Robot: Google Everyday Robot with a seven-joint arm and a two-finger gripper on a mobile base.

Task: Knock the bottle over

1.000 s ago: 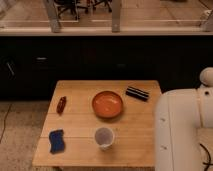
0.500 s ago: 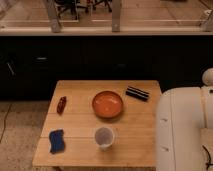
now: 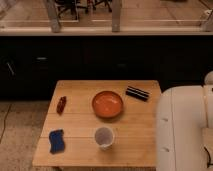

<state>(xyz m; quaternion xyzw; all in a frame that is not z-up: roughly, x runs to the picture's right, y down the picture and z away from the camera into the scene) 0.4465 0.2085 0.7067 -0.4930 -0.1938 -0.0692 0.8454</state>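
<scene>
The approach seems only at its start: the bottle [image 3: 104, 137] stands upright near the front of the worktop [image 3: 75, 122], while the tool is out of view beyond the white arm [image 3: 182, 130], so I cannot tell its state, and it must next reach over and push the bottle's side.

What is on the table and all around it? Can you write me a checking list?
Surface: wooden table, plank top.
Job's things: pale upright container near the front edge, likely the bottle; it stands, not knocked over.
Clutter: orange bowl in the middle; black flat object to its back right; reddish-brown item at the left; blue sponge front left.
Grippers: gripper not in view; only the white arm shows, at the right edge.
Cables: thin dark line low on the arm, maybe a cable.
Surroundings: dark cabinets behind the table; speckled floor.
</scene>
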